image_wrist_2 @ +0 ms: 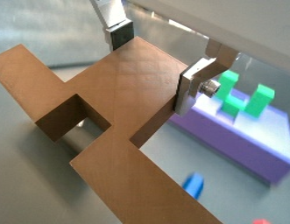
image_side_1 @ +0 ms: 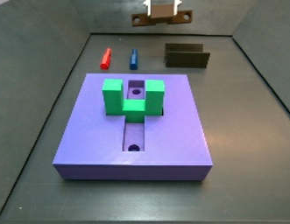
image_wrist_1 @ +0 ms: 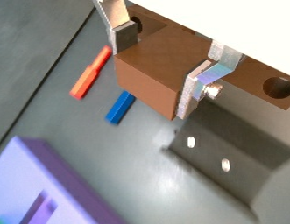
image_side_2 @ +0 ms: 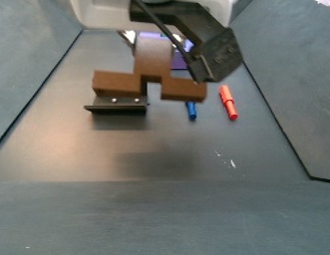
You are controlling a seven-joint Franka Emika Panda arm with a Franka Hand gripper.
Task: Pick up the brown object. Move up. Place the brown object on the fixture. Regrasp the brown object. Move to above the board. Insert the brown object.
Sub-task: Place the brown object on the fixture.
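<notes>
The dark grey floor (image_side_1: 246, 140) carries the purple board (image_side_1: 176, 131) in its middle. Beyond the board's far edge lie a red stick (image_side_1: 106, 58) and a blue stick (image_side_1: 131, 59) side by side, with the dark fixture (image_side_1: 188, 57) standing just beside them. The gripper (image_side_1: 160, 12) hangs above the fixture.

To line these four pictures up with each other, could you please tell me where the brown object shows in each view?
Wrist view: the brown object sits clamped between the gripper fingers.
Wrist view: it fills the middle, again between the fingers.
Side view: it hangs at the top edge, above the fixture.
Side view: it is upper centre, above the fixture.
Shared landmark: the blue piece.
</notes>
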